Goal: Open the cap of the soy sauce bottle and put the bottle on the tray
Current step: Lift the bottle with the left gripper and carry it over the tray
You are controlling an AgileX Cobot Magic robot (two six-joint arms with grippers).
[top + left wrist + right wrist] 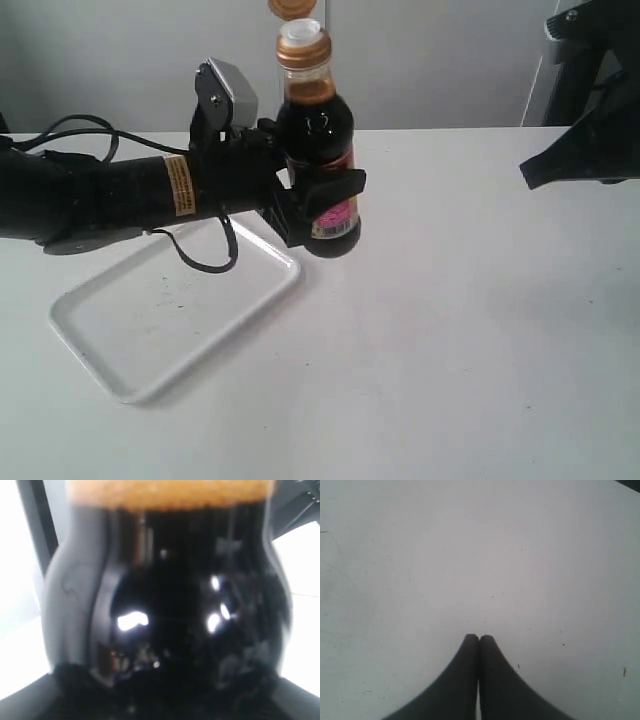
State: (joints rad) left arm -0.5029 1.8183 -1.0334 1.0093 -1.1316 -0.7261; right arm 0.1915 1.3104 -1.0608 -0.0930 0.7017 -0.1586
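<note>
Your left gripper [318, 205] is clamped around the soy sauce bottle [318, 150], holding it upright in the air above the table [450, 320], just past the far right corner of the tray [150, 320]. The cap [294, 10] stands flipped open above the neck. The pink and yellow label carries print too small to read. The tray lies near the table's left edge. Your right gripper [479, 640] hangs near the far right corner of the tabletop, fingers pressed together on nothing.
</note>
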